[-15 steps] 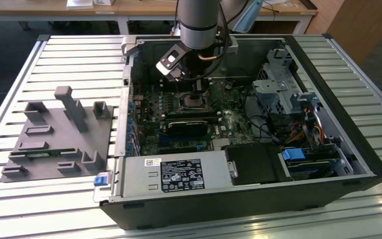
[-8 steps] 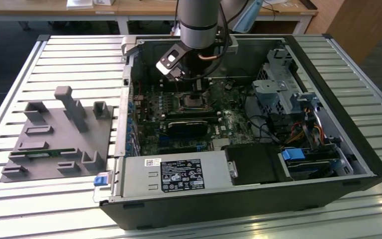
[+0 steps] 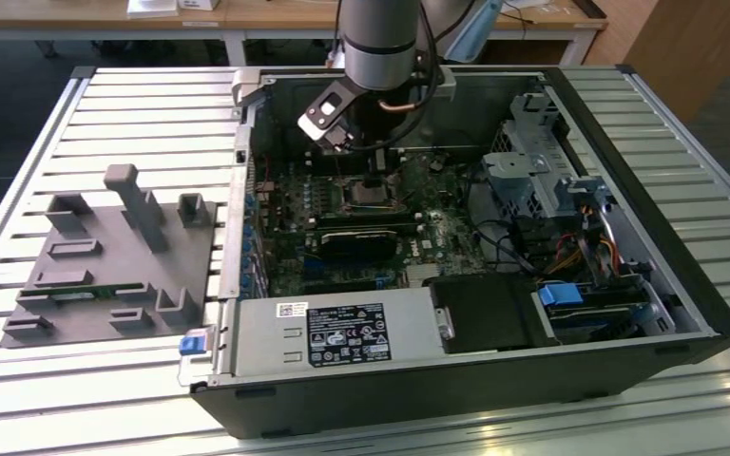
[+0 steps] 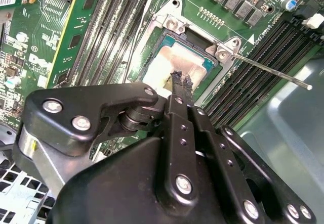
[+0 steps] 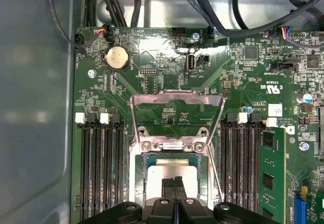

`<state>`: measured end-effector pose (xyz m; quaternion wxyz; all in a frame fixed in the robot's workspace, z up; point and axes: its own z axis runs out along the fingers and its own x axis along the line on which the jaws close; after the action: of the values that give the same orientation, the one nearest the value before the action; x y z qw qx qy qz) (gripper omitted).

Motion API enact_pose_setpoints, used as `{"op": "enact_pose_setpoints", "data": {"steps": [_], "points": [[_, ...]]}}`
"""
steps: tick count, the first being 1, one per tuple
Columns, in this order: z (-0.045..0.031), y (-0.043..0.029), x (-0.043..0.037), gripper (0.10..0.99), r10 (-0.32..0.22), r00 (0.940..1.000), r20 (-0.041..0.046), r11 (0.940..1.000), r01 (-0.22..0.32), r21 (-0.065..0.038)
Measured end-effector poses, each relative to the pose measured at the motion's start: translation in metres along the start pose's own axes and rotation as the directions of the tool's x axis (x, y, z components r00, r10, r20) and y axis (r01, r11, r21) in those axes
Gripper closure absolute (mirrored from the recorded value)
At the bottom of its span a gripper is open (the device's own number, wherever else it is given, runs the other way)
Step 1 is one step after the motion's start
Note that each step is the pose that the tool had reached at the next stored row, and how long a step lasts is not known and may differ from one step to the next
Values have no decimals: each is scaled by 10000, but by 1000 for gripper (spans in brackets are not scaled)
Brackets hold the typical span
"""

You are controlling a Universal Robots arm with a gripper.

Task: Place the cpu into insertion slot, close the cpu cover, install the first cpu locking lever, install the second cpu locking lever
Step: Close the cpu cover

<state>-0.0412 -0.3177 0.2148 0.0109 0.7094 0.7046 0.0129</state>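
The cpu (image 5: 167, 174) lies flat in the insertion slot (image 3: 368, 194) on the green board, its pale face (image 4: 174, 62) showing in both wrist views. My gripper (image 5: 174, 182) hangs right over the chip with its black fingertips (image 4: 181, 78) pressed together and nothing between them; I cannot tell whether they touch the chip. The cpu cover (image 5: 177, 102), a thin silvery frame, stands swung open on its hinge beyond the socket. A thin locking lever (image 4: 268, 70) sticks out free from a socket corner. In the exterior view the gripper (image 3: 372, 171) is inside the case, above the socket.
Black memory slots (image 5: 98, 168) flank the socket, with a green memory stick (image 5: 273, 173) in one. A coin battery (image 5: 116, 58) and cables (image 5: 243, 11) lie beyond. The power supply (image 3: 327, 332), drive cage (image 3: 555, 180) and case walls hem the board. A grey fixture (image 3: 111, 256) sits outside.
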Motion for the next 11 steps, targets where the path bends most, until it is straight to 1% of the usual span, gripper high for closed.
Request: {"op": "enact_pose_setpoints", "data": {"steps": [11], "points": [[-52,2,0,980,0,10000,0,10000,0,0]]}}
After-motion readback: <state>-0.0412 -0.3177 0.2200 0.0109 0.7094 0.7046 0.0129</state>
